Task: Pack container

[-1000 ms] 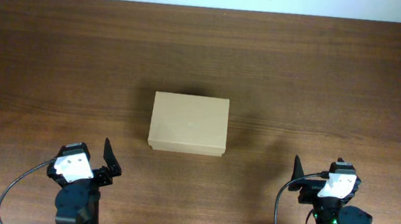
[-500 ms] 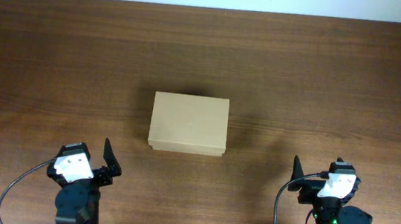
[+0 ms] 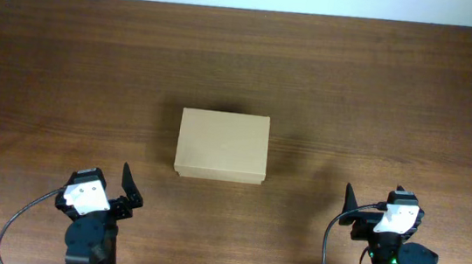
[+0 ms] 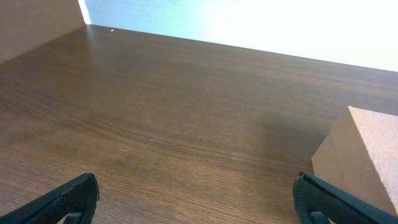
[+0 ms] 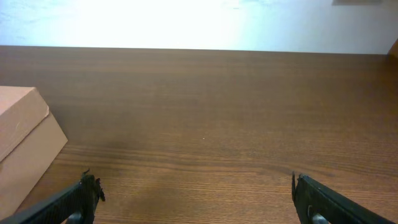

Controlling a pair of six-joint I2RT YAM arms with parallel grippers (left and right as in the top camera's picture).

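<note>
Overhead: container (image 3: 221, 145) closed, contents hidden; left hand (image 4: 196, 198) and right hand (image 5: 194, 196) gape empty.

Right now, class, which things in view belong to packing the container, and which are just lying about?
For the job: box, lid shut; left gripper, open; right gripper, open.
Lying about: nothing; only the table.
</note>
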